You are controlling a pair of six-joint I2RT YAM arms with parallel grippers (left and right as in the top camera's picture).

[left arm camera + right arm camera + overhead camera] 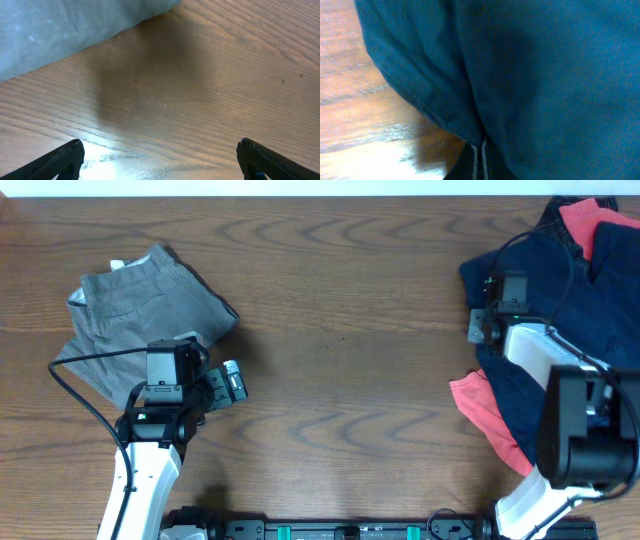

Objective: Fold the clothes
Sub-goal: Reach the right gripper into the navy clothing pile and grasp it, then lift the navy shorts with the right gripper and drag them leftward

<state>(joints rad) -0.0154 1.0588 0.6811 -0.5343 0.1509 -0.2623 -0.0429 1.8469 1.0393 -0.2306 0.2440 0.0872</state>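
A folded grey garment (140, 300) lies at the left of the table; its edge fills the top left of the left wrist view (60, 25). My left gripper (225, 385) is open and empty over bare wood (160, 160), just right of the grey garment's near corner. A navy garment (590, 330) lies in a heap at the right and fills most of the right wrist view (545, 75). My right gripper (480, 326) sits at its left edge, with its fingers (482, 160) shut on the navy hem.
A coral-red garment lies under the navy one, showing at the near right (490, 415) and the far right corner (590, 225). Brown wood tabletop (340, 330) spans the middle. Black cables run along both arms.
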